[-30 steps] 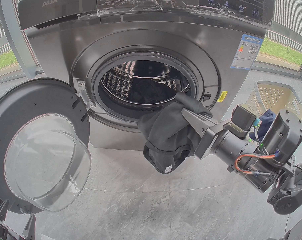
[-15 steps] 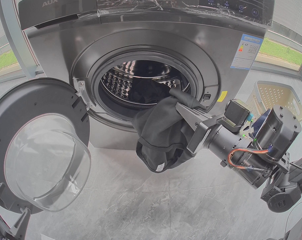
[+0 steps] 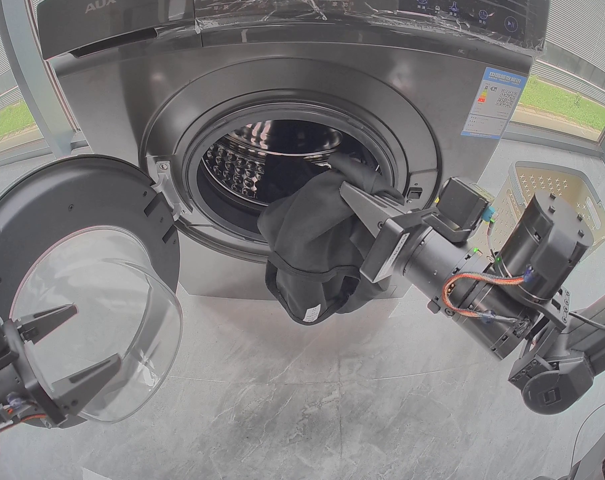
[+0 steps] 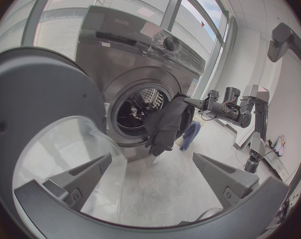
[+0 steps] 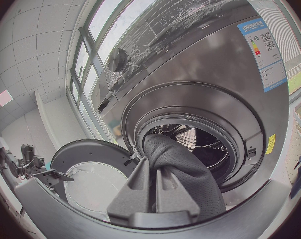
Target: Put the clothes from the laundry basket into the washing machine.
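Note:
A dark grey garment point(image 3: 309, 241) hangs from my right gripper point(image 3: 346, 191), which is shut on its upper fold at the right lip of the washing machine's point(image 3: 302, 75) drum opening point(image 3: 276, 161). Most of the cloth droops outside, below the rim. In the right wrist view the fingers point(image 5: 144, 180) pinch the garment point(image 5: 187, 173) just before the drum. My left gripper point(image 3: 66, 345) stands open and holds nothing, low in front of the swung-open door point(image 3: 69, 221). The beige laundry basket point(image 3: 556, 195) stands to the right of the machine, and a blue cloth point(image 4: 190, 133) hangs over it.
The round door with its clear bowl point(image 3: 96, 321) juts out to the left of the opening. More dark cloth lies inside the drum point(image 3: 296, 181). Grey marble floor point(image 3: 302, 395) spreads open in front of the machine.
My right gripper has carried the garment up and to the left, closer to the drum opening. My left gripper has risen into the head view at the lower left.

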`<state>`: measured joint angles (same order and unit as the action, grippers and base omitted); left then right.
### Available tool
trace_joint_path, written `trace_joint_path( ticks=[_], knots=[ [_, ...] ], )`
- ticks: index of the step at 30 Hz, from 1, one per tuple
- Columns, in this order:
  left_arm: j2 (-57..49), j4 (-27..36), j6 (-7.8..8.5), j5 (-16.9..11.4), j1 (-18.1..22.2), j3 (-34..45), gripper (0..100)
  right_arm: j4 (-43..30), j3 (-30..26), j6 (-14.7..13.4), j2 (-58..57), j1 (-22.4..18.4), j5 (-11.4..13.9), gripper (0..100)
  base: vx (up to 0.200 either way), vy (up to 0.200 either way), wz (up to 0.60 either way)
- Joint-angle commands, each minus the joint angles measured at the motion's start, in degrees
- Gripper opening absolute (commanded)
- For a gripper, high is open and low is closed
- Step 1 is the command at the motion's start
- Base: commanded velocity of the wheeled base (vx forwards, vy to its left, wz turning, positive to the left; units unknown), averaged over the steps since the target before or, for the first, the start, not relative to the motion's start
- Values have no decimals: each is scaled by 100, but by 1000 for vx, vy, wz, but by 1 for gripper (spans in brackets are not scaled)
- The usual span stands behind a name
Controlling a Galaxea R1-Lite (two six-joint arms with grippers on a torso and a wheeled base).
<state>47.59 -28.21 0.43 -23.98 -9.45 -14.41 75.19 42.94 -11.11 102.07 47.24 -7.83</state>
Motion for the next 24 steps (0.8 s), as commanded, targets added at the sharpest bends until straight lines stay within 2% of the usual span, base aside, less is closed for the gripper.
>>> trace_joint_path(
  ticks=[1, 4, 11, 17, 21, 24],
  knots=[
    [2052, -1002, -25, 42, -901, -317, 100, 4, 110, -14, 67, -30, 27, 0, 0, 0, 0],
    [2421, -1204, -78, 148, -1112, -528, 100, 4, 119, -14, 58, -22, 18, 0, 0, 0, 0],
    [3151, -1240, -201, 350, -1525, -1117, 100, 13, 101, -23, 67, -22, 18, 0, 0, 0, 0],
    [3687, -1275, -201, 394, -1534, -1556, 100, 13, 110, -23, 67, -30, -26, 0, 0, 0, 0],
    [4223, -1644, -201, 649, -1578, -1750, 100, 13, 136, -23, 67, -39, -35, 0, 0, 0, 0],
    [4469, -1899, -245, 666, -1622, -1758, 100, 13, 145, -23, 67, -30, -44, 0, 0, 0, 0]
  ],
)
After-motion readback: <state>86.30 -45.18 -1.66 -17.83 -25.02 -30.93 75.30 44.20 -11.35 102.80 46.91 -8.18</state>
